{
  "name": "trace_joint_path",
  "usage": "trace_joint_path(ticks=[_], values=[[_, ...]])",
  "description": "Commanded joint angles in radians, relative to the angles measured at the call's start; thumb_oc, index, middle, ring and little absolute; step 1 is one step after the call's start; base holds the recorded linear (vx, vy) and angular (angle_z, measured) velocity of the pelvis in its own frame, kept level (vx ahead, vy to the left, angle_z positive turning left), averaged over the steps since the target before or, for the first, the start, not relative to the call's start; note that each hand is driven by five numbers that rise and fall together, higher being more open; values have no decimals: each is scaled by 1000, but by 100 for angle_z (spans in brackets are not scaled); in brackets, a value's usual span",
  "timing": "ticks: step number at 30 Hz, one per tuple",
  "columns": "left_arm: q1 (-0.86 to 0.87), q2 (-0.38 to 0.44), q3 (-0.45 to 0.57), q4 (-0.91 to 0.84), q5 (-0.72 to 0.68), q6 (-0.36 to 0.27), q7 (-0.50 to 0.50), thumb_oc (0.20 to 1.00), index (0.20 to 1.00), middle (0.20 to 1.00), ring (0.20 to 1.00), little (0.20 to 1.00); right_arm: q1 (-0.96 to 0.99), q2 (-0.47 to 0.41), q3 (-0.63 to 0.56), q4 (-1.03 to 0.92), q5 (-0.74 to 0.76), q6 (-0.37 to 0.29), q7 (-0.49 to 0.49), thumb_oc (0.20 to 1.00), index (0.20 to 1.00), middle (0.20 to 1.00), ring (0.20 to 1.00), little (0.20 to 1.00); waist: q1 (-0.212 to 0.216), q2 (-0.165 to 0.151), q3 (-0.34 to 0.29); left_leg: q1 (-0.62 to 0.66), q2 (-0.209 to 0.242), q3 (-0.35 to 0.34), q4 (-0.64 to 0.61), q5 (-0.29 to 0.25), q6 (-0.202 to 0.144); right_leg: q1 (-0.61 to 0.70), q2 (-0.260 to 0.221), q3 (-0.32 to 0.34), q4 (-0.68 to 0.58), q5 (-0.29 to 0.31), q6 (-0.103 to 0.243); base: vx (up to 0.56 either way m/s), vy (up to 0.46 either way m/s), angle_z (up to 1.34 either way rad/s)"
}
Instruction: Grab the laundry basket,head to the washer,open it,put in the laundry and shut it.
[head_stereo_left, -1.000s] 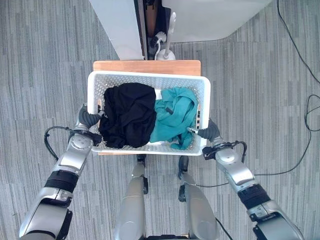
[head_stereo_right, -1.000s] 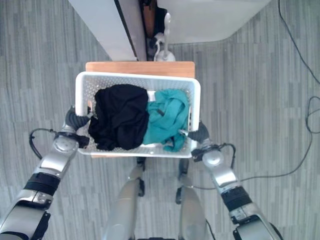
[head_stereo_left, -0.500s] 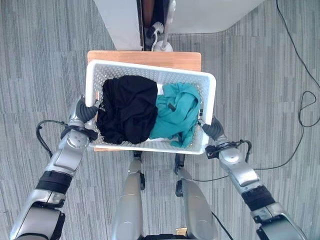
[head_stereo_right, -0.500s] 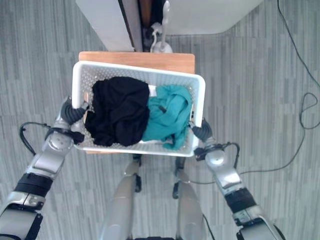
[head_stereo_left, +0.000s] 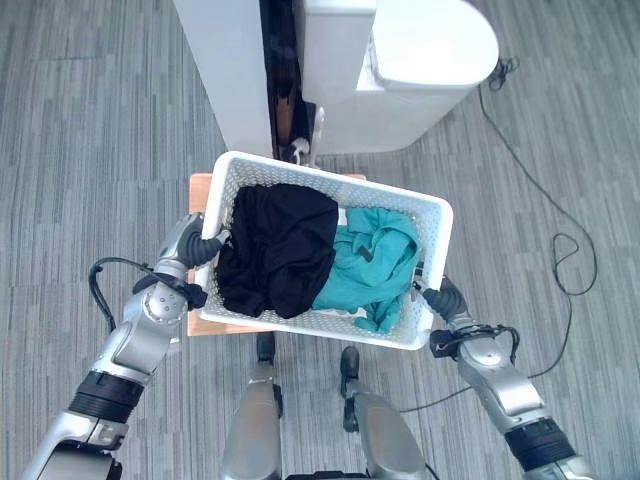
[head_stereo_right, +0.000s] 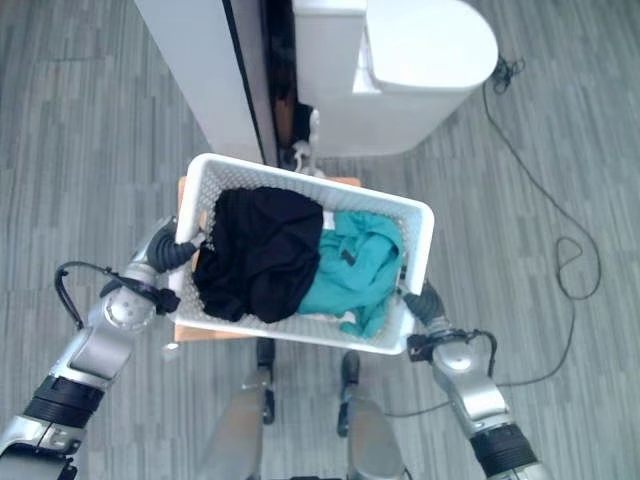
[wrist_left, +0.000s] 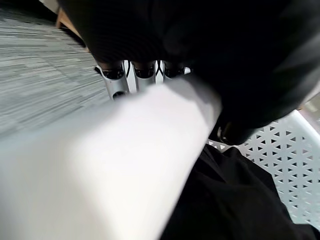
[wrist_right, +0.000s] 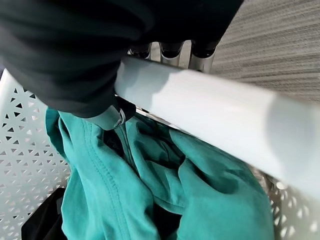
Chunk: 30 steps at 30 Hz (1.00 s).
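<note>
Where the grey striped carpet floor (head_stereo_left: 90, 120) runs up to the far side of the scene, a tall white cabinet panel (head_stereo_left: 222, 70) stands beside a white toilet (head_stereo_left: 400, 60) with a rounded top, a dark gap between the two. A black cable (head_stereo_left: 560, 250) loops on the floor to the right of the toilet.

Nearer the robot, the white perforated laundry basket (head_stereo_left: 432, 228) is carried tilted, its right end swung toward the robot and its left end farther off. Under its left half a wooden desk (head_stereo_left: 198, 190) shows, one edge past the basket's far left corner and another below its near wall.

Inside the basket, a black garment (head_stereo_left: 275, 250) is heaped in the left half, and a teal garment (head_stereo_left: 375, 262) lies bunched in the right half, touching the black one and lying wholly inside the near wall.

The left hand (head_stereo_left: 195, 245) grips the basket's left end: in the left wrist view its fingers (wrist_left: 135, 75) curl over the outside of the white rim while the thumb comes down inside, next to the black cloth. The right hand (head_stereo_left: 445, 298) clasps the right end the same way, its fingers (wrist_right: 172, 52) hooked over the rim and the thumb inside against the teal cloth.
</note>
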<state>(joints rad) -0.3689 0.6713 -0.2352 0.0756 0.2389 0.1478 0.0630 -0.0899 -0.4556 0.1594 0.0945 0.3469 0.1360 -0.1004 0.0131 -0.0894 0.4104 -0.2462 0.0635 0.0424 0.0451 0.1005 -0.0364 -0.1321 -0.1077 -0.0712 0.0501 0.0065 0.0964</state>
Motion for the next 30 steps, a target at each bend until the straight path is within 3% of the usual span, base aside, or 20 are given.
trace_joint_path(ticks=[1, 5, 11, 26, 30], values=[[-69, -55, -151, 17, -33, -87, -61, 200, 200, 200, 200, 200, -27, -47, -7, -68, 107, -50, 84, 200, 200, 200, 200, 200, -18, 17, -222, 77, 31, -83, 64, -181, 6, -23, -68, -37, 76, -31, 24, 87, -22, 5], [-238, -149, -290, 192, -81, -62, -76, 200, 200, 200, 200, 200, -12, -143, -76, 16, 126, -5, 115, 200, 200, 200, 200, 200, -40, 20, -309, 175, 43, -69, -5, -163, 3, 65, -67, -68, 50, -44, 28, 51, -17, 4], [-367, -231, -413, 287, -110, -65, -103, 200, 200, 200, 200, 200, 31, -214, -119, 26, 137, 13, 156, 200, 200, 200, 200, 200, -54, 33, -361, 244, 51, -64, -64, -146, -2, 125, -60, -84, 15, -48, 31, 34, -42, -5], [-425, -301, -503, 321, -136, -87, -159, 200, 200, 200, 200, 200, 172, -284, -198, -61, 182, 9, 206, 200, 200, 200, 200, 200, -79, 69, -370, 270, 99, -60, -99, -99, -45, 160, -12, -79, -25, -55, 13, -21, -77, -3], [-465, -323, -505, 360, -153, -103, -134, 200, 200, 200, 200, 200, 152, -339, -208, -64, 205, -13, 191, 200, 200, 200, 200, 200, -87, 72, -343, 221, 103, -89, -25, -114, -53, 137, -1, -30, -59, -30, 9, -143, -16, -6]])
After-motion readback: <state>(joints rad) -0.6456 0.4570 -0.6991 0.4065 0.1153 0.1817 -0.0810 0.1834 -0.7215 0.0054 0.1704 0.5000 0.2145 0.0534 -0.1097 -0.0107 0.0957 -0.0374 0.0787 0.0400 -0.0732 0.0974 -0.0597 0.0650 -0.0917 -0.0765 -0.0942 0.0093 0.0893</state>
